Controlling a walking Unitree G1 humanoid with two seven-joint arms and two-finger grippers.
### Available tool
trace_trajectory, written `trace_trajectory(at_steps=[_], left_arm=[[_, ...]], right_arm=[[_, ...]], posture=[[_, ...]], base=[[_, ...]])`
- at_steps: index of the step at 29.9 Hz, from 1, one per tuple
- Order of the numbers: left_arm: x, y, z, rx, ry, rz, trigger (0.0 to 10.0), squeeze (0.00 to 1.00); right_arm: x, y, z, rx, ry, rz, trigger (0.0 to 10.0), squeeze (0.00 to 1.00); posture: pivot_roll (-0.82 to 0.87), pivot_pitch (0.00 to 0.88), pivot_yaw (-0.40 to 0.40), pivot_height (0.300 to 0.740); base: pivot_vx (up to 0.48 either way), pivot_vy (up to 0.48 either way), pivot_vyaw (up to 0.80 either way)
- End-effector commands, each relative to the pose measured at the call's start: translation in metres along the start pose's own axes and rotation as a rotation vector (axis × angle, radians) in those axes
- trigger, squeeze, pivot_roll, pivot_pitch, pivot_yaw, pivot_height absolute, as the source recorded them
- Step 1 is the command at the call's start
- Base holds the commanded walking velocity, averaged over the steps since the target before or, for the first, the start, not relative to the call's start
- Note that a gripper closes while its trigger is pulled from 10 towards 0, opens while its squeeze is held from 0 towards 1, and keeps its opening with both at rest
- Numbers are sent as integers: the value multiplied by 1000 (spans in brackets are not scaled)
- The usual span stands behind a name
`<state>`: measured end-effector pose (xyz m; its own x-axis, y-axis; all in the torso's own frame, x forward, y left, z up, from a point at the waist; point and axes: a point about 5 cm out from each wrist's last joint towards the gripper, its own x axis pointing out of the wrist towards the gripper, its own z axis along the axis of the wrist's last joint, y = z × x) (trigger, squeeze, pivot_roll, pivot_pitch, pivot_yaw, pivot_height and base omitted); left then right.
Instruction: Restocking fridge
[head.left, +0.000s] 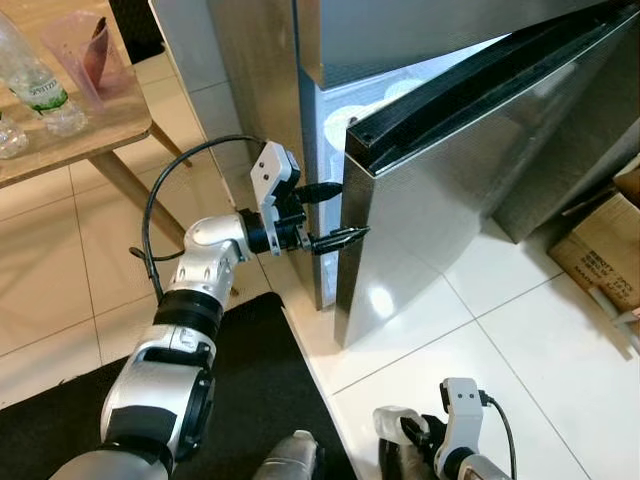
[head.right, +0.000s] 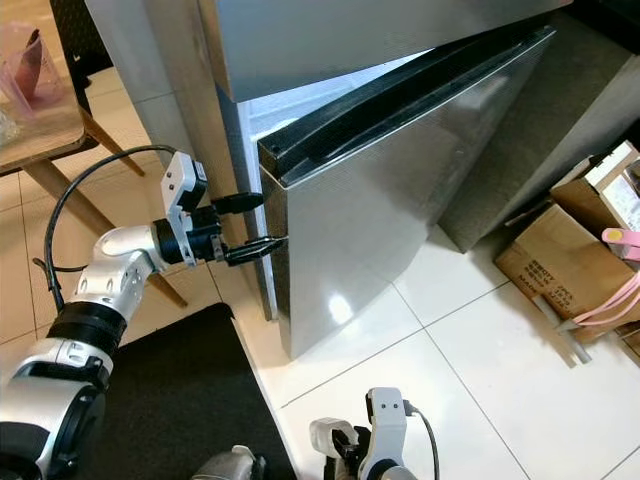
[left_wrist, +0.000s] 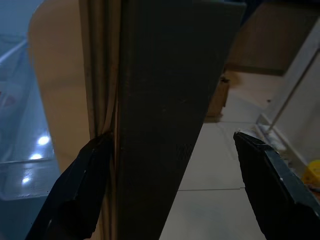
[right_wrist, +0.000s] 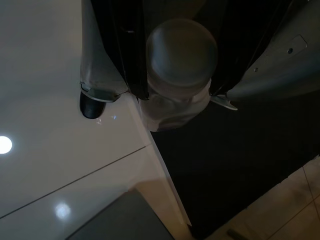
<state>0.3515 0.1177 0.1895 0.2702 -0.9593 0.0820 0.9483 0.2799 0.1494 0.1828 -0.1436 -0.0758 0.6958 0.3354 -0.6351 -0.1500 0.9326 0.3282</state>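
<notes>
While the left gripper (head.left: 331, 214) sits spread wide around the fridge door (head.left: 470, 170) edge, it should pull slowly (no yanking). The right gripper (right_wrist: 172, 95) pinches a bottle (right_wrist: 180, 75) down low.

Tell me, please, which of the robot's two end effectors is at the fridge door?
The left end effector, straddling the fridge door edge; the right end effector hangs low, gripping a bottle.

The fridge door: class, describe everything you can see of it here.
The fridge door is brushed grey metal with a black strip along its top edge. It stands partly open, showing the lit white interior. The left gripper has its open jaws set either side of the door's free edge. Its lower corner hangs just above the white tiled floor.
</notes>
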Motion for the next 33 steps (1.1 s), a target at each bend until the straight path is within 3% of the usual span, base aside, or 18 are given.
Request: trace_trajectory(at_steps=[1,11,14,17,20,21,22,23,28,31,33], left_arm=[[12,-16,-10,-36,-1,-81,10000,0],[14,-60,-50,-205,21,-154,10000,0],[9,-81,-70,-286,54,-171,10000,0],[3,-91,-82,-324,86,-168,10000,0],[-16,-100,-110,-394,170,-87,10000,0],[-16,-100,-110,-394,170,-87,10000,0],[-28,-103,-125,-420,234,-32,10000,0],[-28,-103,-125,-420,234,-32,10000,0],[-75,-110,-164,-524,422,238,10000,0],[-85,-113,-171,-544,462,300,10000,0],[-108,-120,-185,-593,551,449,10000,0]], right_arm=[[-12,2,-39,72,145,-16,10000,0],[-10,2,-35,72,144,-20,10000,0],[-8,2,-32,73,142,-21,10000,0],[-7,2,-31,74,141,-22,10000,0],[-6,2,-29,76,137,-26,10000,0],[-6,2,-29,76,137,-26,10000,0],[-6,2,-28,79,132,-34,10000,0],[-6,2,-28,79,132,-34,10000,0],[-8,-11,-23,115,104,-107,10000,0],[-9,-13,-23,113,104,-118,10000,0],[-11,-18,-23,100,111,-140,10000,0]], posture=[[-80,270,15,740],[-67,254,17,740],[-60,245,20,740],[-58,240,24,740],[-57,233,27,740],[-57,233,27,740],[-57,226,30,740],[-57,226,30,740],[-58,207,35,740],[-58,207,35,740],[-59,190,37,740]], base=[[0,0,0],[0,0,0],[0,0,0],[0,0,0],[0,0,0],[0,0,0],[0,0,0],[0,0,0],[0,0,0],[0,0,0],[0,0,0]])
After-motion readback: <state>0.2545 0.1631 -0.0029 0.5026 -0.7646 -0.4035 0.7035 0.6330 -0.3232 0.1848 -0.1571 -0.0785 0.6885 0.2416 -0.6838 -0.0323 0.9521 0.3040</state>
